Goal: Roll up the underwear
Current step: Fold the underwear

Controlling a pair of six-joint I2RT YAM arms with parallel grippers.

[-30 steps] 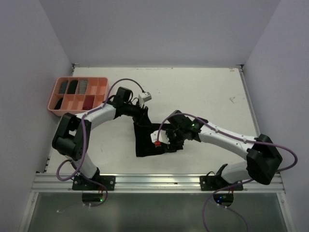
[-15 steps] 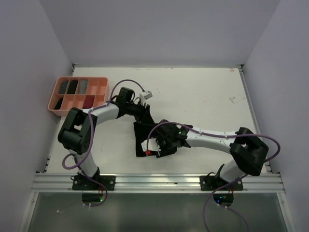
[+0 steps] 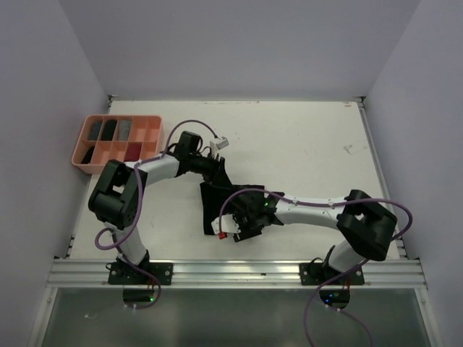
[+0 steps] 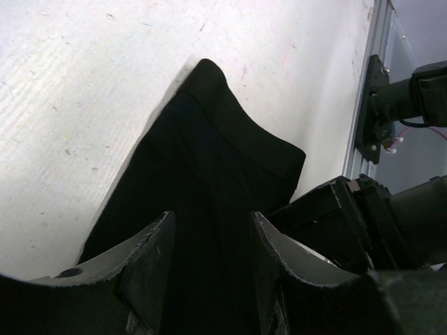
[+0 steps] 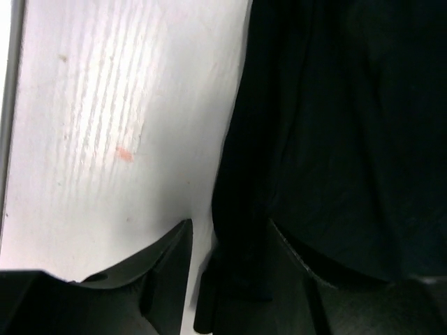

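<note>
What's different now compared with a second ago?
The right hand slid left and nearer, to the near edge of the black underwear; its fingers now straddle that edge without clamping it. The left hand stayed at the far edge, and the pink tray didn't move.

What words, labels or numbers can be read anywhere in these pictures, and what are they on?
No text can be read anywhere.
The small white and red part by the right arm's wrist is too small to show any writing.
The plain black cloth underwear, the salmon-pink plastic compartment tray and the white table show no print.
</note>
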